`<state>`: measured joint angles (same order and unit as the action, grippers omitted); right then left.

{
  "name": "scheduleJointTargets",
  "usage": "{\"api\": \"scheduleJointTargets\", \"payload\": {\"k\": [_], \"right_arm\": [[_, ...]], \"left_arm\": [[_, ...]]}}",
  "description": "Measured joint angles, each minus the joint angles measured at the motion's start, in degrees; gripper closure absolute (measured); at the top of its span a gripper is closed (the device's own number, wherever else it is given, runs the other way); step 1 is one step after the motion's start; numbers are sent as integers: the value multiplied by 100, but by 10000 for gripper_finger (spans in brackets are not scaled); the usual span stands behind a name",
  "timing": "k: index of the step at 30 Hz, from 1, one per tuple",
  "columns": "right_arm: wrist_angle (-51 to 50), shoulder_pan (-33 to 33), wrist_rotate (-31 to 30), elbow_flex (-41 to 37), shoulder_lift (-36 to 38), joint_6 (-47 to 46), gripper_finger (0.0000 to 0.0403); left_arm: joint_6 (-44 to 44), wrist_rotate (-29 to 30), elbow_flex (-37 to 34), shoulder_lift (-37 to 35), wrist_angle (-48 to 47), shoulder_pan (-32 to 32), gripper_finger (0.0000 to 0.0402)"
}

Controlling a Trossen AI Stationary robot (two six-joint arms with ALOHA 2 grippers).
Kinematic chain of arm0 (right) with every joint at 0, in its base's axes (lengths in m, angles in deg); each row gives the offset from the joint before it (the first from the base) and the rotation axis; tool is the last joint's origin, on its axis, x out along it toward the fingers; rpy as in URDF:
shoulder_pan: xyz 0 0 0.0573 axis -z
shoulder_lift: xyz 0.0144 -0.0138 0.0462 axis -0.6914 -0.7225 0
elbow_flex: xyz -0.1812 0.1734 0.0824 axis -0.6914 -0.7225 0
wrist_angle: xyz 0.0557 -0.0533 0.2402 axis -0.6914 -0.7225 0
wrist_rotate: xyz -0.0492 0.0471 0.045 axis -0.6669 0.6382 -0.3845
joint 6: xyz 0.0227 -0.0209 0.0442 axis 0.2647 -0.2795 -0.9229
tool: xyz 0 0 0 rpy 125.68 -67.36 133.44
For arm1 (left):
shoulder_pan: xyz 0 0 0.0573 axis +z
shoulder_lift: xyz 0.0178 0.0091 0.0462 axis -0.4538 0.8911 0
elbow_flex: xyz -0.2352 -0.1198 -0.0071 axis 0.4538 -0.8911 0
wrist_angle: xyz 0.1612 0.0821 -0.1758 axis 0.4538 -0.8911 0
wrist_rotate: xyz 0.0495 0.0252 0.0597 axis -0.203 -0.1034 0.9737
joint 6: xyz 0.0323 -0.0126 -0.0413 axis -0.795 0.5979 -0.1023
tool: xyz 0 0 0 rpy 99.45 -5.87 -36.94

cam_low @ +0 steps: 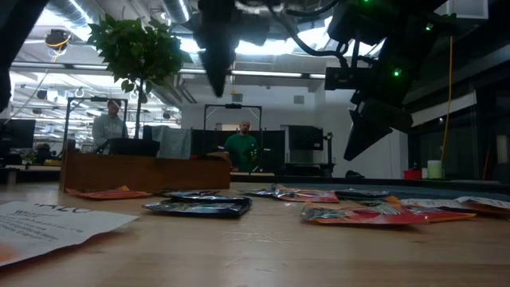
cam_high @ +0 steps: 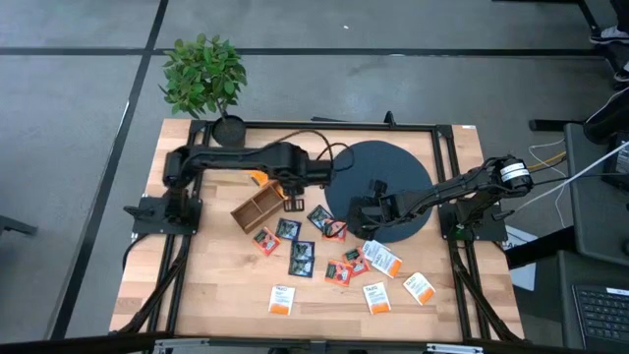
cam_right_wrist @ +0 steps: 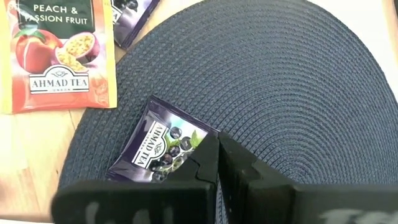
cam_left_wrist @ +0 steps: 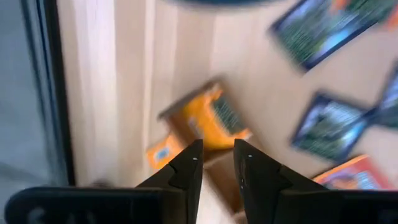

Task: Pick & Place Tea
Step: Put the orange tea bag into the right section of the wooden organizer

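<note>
Sachets [cam_high: 302, 258] across wooden table [cam_high: 216, 285]

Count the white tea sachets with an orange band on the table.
4 white sachets: one just below the dark round mat in the high view, and three in a loose row nearer the table edge: left, middle, right. Others may be hidden.

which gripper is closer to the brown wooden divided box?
Left. The left gripper hangs right at the brown wooden divided box, by its end nearest the disc. The right gripper is over the dark round woven disc, well away.
</note>
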<state>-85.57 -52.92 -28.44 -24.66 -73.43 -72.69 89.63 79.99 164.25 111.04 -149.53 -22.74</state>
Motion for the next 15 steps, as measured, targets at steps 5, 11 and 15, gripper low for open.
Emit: {"api": "scheduleJointTargets", "payload": {"k": [5, 11, 15], "right_arm": [[28, -1, 0, 0, 0, 72, 391], [321, 1, 0, 0, 0, 169, 391], [877, 11, 86, 0, 0, 415, 391]], "left_arm": [[-84, -480, -1089, -990, 1260, 46, 317], [768, -453, -2950, -2306, 2048, 319, 318], [1195, -761, -4111, -3085, 3115, 389, 317]]}}
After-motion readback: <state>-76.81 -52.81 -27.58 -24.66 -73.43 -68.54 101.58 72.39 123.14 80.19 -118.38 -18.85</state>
